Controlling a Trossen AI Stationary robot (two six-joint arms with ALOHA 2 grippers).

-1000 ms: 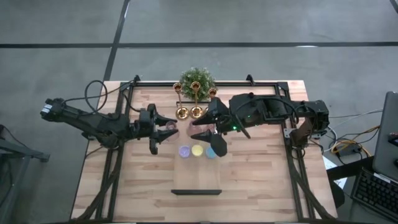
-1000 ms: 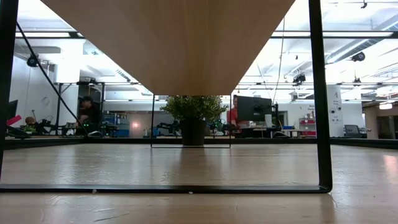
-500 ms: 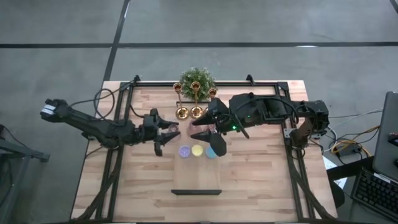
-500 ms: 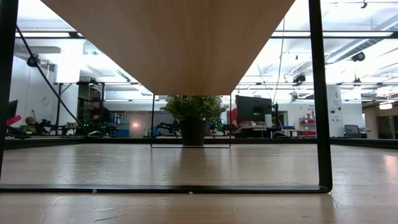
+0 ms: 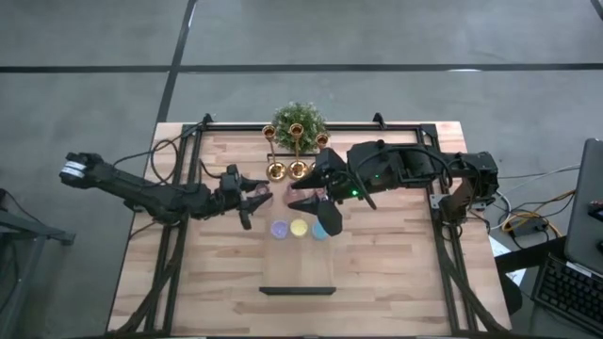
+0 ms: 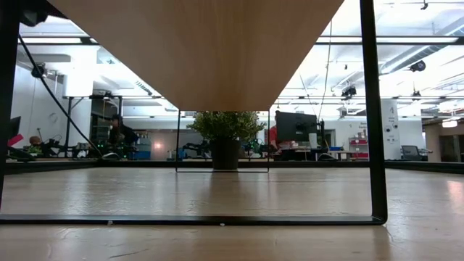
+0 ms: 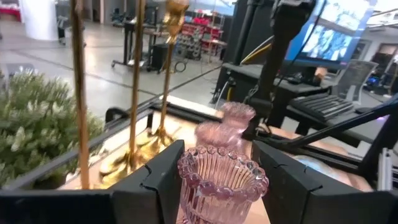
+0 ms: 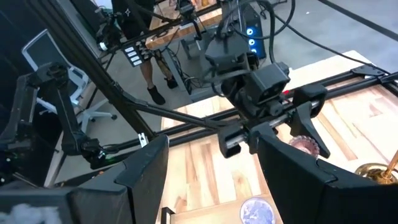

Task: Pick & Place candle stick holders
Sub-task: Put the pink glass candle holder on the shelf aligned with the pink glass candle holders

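Pinkish ribbed glass holder (image 7: 222,180) sits pinched between the left gripper (image 5: 252,199) fingers (image 7: 160,180), upright, rim clear of the pads; from above it shows left of centre against the wooden surface (image 5: 377,254), just left of the row of gold candle stick holders (image 5: 297,151). Whether its base touches the wood or is lifted cannot be told. Two more pink glass holders (image 7: 227,124) stand just beyond it in the left wrist view, close to each other. Purple (image 5: 279,228), yellow (image 5: 299,227) and blue (image 5: 319,230) round holders form a tight row nearer the front edge, just right of the left gripper. Right gripper (image 5: 311,198) hangs over the middle of the surface beside the gold stems, fingers (image 8: 146,168) spread wide, holding nothing. Bushy green plant (image 5: 298,121) sits behind the gold ones, not part of the job. Judgement: step in hand is carrying the pink holder to its spot. To do it well: keep the holder vertical, hold the pinch steady since ribbed glass looks slippery, and route clear of the coloured row and the right arm, which crowds the middle. Lower until the base seats flat, then spread the fingers and back straight out so the pads do not drag the rim over.
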